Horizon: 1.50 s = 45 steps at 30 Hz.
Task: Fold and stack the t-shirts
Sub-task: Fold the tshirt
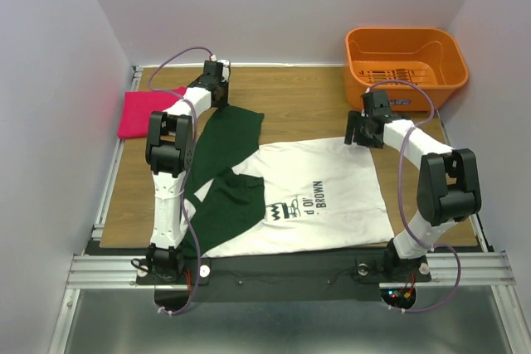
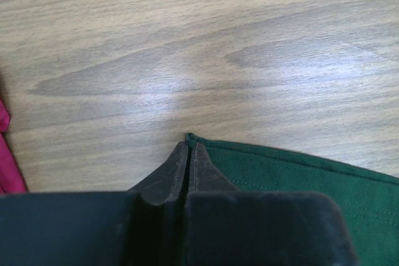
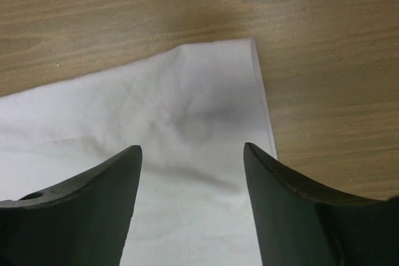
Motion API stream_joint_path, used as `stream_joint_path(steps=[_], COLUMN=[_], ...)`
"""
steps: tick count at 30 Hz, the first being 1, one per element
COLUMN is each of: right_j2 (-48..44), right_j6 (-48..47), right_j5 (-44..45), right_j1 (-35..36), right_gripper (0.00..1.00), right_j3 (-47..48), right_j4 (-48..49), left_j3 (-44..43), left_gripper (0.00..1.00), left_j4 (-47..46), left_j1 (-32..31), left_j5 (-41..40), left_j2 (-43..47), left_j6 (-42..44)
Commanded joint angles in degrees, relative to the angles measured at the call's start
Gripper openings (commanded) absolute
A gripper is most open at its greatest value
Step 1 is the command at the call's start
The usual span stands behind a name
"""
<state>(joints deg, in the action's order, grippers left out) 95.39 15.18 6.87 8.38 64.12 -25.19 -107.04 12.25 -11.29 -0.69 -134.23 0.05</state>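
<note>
Green sleeve (image 2: pixel 299 185) is pinched at its corner in my left gripper (image 2: pixel 188 147), jaws closed on it, well left of the orange basket (image 1: pixel 452 68). My right gripper (image 3: pixel 192 151) stands open astride the white t-shirt (image 1: pixel 332 196) hem corner, just in front of the basket. The pink t-shirt (image 1: pixel 145 113) lies folded, far left of the basket. I judge this is the grasp for the first fold. Next my right must close, then both lift together.
</note>
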Motion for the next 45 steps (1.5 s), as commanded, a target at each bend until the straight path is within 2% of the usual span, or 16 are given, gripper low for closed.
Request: stream_joint_path(steps=[1,6,18,20,24,27,30,33,34,35,45], right_j2=[1.6,4.0,10.0,10.5,10.0,10.2,10.8,10.8,10.5,9.7,9.0], right_j6=[-1.9,-2.1,-1.7,-2.0,-2.6,-3.1,-3.2,-3.4,-3.8,-3.9,-3.7], right_j5=[3.1,1.7,-1.7,-2.1,-2.2,-2.6,-2.6,-2.0,-1.7,-1.3,-1.1], right_j1=[-0.4,-3.0,-4.8,-5.0,-5.1,-5.3,-5.3,-5.6,-5.7,-5.9,-8.2], right_gripper=[0.68,0.65,0.64,0.59,0.42,0.41,0.31,0.15,0.05,0.02,0.01], right_j3=[3.5,4.4,6.6,6.7,6.9,7.6,8.0,8.4,8.7,8.7,8.7], right_j4=[4.6,5.9,9.5,9.7,10.0,10.0,10.0,9.9,9.9,9.8,9.9], left_j3=[-0.3,-0.4,-0.8,-0.8,-0.7,-0.4,-0.4,-0.5,-0.4,-0.3,2.0], left_gripper=[0.01,0.0,0.0,0.0,0.0,0.0,0.0,0.0,0.0,0.0,0.0], left_j4=[2.9,2.1,1.5,1.5,1.1,0.0,-0.5,-0.2,0.0,0.0,-1.3], left_j1=[0.4,0.4,0.7,0.8,1.2,1.6,1.8,2.1,2.6,2.8,5.8], left_j5=[-1.6,-1.8,-2.0,-2.1,-2.4,-2.0,-1.9,-2.6,-2.7,-3.1,-3.6], left_j2=[1.8,2.7,4.0,4.2,5.7,7.1,7.8,8.5,8.8,9.7,12.8], left_j6=[2.7,3.2,3.1,3.1,3.2,2.9,2.9,3.0,2.9,3.0,2.8])
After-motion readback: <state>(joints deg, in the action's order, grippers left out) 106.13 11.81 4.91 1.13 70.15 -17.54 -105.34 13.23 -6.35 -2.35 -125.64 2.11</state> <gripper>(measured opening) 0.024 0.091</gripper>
